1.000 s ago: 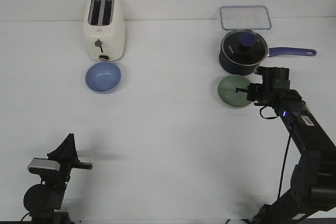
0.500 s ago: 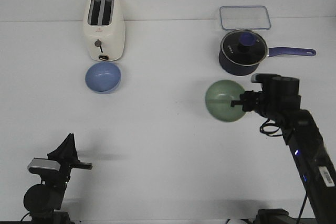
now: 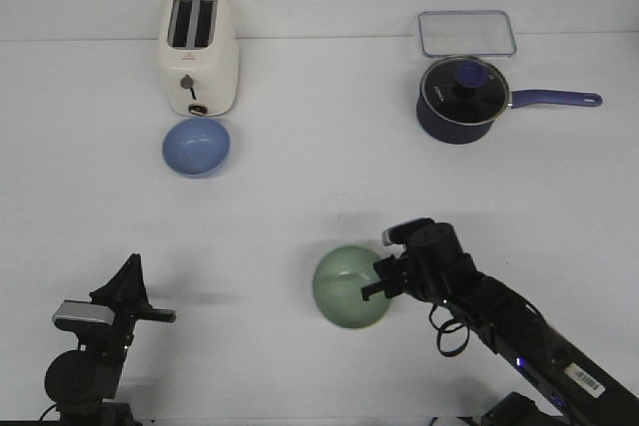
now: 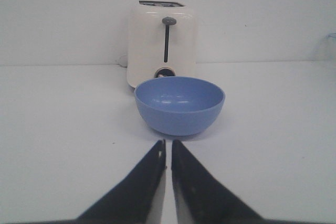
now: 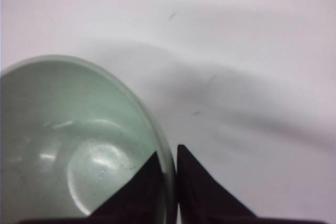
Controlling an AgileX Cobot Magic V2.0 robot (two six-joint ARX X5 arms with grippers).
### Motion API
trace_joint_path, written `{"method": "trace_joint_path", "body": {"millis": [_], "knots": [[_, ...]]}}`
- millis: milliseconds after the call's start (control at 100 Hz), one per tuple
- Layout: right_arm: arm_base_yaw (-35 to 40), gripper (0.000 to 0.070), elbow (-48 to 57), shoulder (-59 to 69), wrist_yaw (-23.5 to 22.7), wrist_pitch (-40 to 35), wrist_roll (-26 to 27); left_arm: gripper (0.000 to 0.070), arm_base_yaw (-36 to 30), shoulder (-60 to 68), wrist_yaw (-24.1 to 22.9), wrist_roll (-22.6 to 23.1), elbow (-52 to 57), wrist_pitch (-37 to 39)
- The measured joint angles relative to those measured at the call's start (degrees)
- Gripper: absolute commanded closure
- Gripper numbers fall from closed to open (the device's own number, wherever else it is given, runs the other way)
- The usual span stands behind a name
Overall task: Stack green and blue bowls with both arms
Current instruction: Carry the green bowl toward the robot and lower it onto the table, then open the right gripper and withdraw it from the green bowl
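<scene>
The pale green bowl (image 3: 349,287) is near the table's front middle, held by its right rim in my right gripper (image 3: 377,284), which is shut on it. In the right wrist view one finger is inside the green bowl (image 5: 68,145) and one outside, pinching the rim at my right gripper (image 5: 169,153). The blue bowl (image 3: 196,146) sits upright at the back left, in front of the toaster. In the left wrist view the blue bowl (image 4: 179,104) lies ahead of my left gripper (image 4: 167,142), which is shut and empty. The left gripper (image 3: 128,271) rests at the front left.
A cream toaster (image 3: 198,52) stands behind the blue bowl. A dark navy saucepan with a glass lid (image 3: 462,98) is at the back right, its handle pointing right. A clear plastic container (image 3: 466,33) lies behind it.
My right arm has carried the green bowl from beside the saucepan toward the front and left, to the front middle of the table. The left arm and blue bowl have not moved.
</scene>
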Motion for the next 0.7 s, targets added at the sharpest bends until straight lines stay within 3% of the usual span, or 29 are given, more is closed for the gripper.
{"method": "trace_joint_path", "body": {"millis": [150, 320, 370, 460, 510, 700], "knots": [[5.07, 0.0700, -0.33, 3.13, 1.92, 2.34, 2.54, 0.0685, 0.00, 0.00, 0.00, 0.00, 0.00, 0.02], [5.81, 0.0699, -0.50, 8.83, 3.15, 3.63, 3.39, 0.0685, 0.00, 0.00, 0.00, 0.00, 0.00, 0.02], [5.81, 0.0649, -0.50, 9.20, 3.04, 4.22, 3.43, 0.0685, 0.00, 0.00, 0.00, 0.00, 0.00, 0.00], [5.88, 0.0480, -0.50, 9.29, 3.06, 4.11, 3.39, 0.0685, 0.00, 0.00, 0.00, 0.00, 0.00, 0.00], [5.88, 0.0423, -0.55, 9.31, 2.89, 3.80, 3.37, 0.0685, 0.00, 0.00, 0.00, 0.00, 0.00, 0.02], [5.57, 0.0410, -0.63, 5.05, 2.86, 4.44, 2.75, 0.0685, 0.00, 0.00, 0.00, 0.00, 0.00, 0.02]]}}
